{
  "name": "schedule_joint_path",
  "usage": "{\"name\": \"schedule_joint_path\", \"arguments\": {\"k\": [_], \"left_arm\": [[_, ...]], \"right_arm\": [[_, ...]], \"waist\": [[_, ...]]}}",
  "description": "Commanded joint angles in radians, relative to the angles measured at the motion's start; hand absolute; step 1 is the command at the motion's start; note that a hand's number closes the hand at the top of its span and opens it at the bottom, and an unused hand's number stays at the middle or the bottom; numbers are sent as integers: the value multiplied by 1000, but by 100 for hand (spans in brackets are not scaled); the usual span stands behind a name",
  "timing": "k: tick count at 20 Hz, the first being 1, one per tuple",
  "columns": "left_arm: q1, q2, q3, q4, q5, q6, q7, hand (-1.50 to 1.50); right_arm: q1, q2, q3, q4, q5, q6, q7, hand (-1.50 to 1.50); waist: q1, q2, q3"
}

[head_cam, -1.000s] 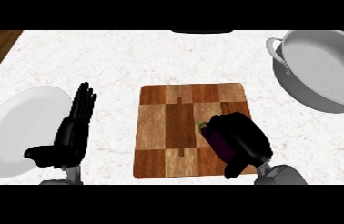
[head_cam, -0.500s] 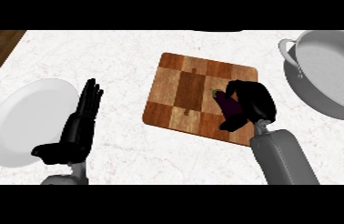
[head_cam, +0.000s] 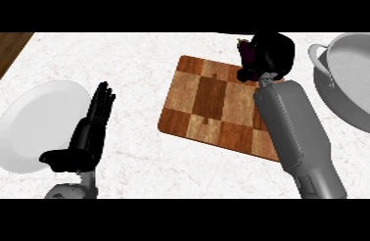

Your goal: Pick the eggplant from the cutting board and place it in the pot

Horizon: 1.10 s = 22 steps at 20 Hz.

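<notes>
The eggplant (head_cam: 245, 50) is wrapped in the curled right hand (head_cam: 270, 53) above the cutting board (head_cam: 217, 103), so it can be carried to the pot (head_cam: 348, 78). The left hand (head_cam: 90, 132) is held on its edge, fingers straight.

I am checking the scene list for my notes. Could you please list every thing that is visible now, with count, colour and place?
eggplant: one, dark purple, held in the right hand above the far edge of the board, mostly hidden by the fingers
cutting board: one, brown wood in a checker pattern, centre of the counter
pot: one, grey metal, at the right edge, partly cut off
plate: one, white, at the left, beside the left hand
counter: one, white marble-like top
right hand: one, black, on a grey forearm, curled round the eggplant
left hand: one, black, open, resting by the plate
</notes>
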Motion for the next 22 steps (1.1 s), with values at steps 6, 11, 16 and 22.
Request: {"name": "schedule_joint_path", "arguments": {"k": [6,11,16,22], "left_arm": [[13,-19,-9,16,-11,11,-1,0],[57,-17,14,20,-12,21,-51,0],[83,12,36,16,12,-20,-80,0],[42,-2,38,-5,-15,23,-20,0]], "right_arm": [[-319,-23,-20,323,203,-161,235,150],[-379,-68,-61,420,224,-218,307,150],[-387,-171,-116,479,208,-256,292,150],[-333,-264,-148,512,193,-318,240,150]], "waist": [[-29,-11,0],[-46,-16,0],[-51,-16,0],[-62,-19,1]]}}
